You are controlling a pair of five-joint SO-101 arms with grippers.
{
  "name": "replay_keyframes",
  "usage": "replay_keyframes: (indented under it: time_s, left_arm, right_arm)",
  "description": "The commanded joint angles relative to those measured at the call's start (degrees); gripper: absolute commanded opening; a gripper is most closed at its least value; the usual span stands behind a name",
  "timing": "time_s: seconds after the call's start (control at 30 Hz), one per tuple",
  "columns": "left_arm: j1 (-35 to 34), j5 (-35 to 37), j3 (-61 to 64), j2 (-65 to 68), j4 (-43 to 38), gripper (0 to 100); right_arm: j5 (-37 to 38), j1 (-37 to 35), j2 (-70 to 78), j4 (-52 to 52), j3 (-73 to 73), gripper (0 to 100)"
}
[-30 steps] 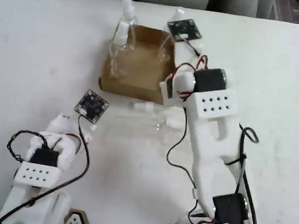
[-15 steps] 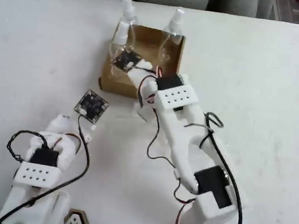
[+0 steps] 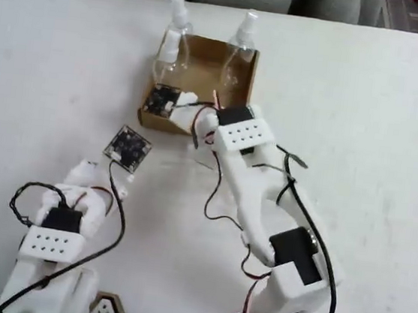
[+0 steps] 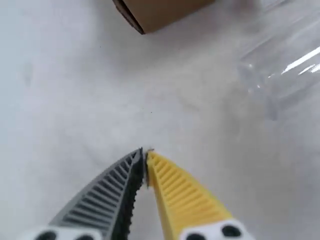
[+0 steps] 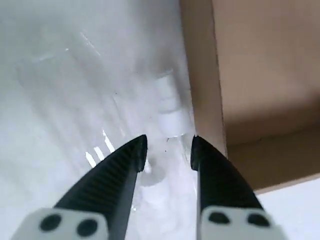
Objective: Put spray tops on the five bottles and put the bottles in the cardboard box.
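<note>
The cardboard box [image 3: 205,58] stands at the table's far middle, with three clear spray-topped bottles [image 3: 239,43] upright in it. Another clear bottle [image 5: 65,95] lies on the table against the box's near wall [image 5: 200,65], its white spray top [image 5: 169,107] pointing along the wall. My right gripper [image 5: 168,143] hangs open just over that spray top, one finger on each side. The right arm [image 3: 245,134] stretches to the box's front. My left gripper [image 4: 145,152] is shut and holds nothing, low over bare table, with the lying bottle [image 4: 285,55] and a box corner [image 4: 150,12] beyond it.
The left arm [image 3: 58,219] rests at the near left. The white table [image 3: 366,106] is open to the right and left of the box. Sofa cushions run along the far edge.
The right arm has swung left from the box's far right corner to its front and come down over the lying bottle. The left arm has not moved.
</note>
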Motion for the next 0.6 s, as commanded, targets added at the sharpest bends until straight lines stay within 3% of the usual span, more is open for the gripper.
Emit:
replay_keyframes:
  time_s: [0.0,0.13,0.57]
  left_arm:
    - [-0.6,-0.8,-3.4,-0.1,-1.0,2]
    - [-0.6,-0.8,-3.3,-0.1,-1.5,2]
    - [-3.6,-0.4,-3.5,-0.1,-0.2,2]
  right_arm:
    - [3.7,-0.6,-0.2,0.7,-0.3,11.7]
    - [3.4,-0.6,-0.3,0.6,-0.4,11.5]
    - [-12.4,-0.6,-3.2,0.3,-2.1,11.3]
